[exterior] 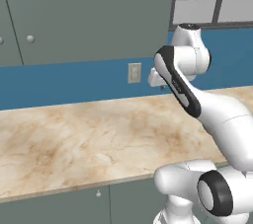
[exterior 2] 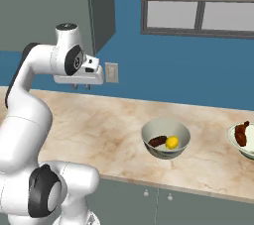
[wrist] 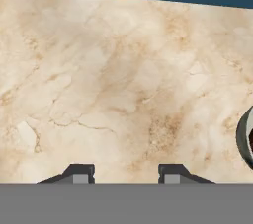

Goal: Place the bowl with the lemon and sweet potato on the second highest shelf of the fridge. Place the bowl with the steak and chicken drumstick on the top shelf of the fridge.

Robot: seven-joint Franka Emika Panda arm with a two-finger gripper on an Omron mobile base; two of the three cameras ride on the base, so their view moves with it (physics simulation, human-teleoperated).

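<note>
nearest the base, the white arm bends up from low in both base views, elbow raised over the marble counter (exterior: 74, 139). the gripper (exterior 2: 82, 86) hangs above the counter's back part, near the blue wall, pointing down; in the hand view its two dark fingertips (wrist: 79, 172) stand apart with bare marble between them, holding nothing. in the right base view, well to the right of the gripper and nearer the counter's front edge, sits a grey-green bowl (exterior 2: 165, 138) with the lemon (exterior 2: 172, 142) touching a dark reddish-brown piece, likely the sweet potato (exterior 2: 158, 141). at the right edge a second bowl (exterior 2: 242, 142) holds the chicken drumstick (exterior 2: 241, 134); steak cannot be made out. beyond, a wall outlet (exterior 2: 112, 72), cabinets above.
</note>
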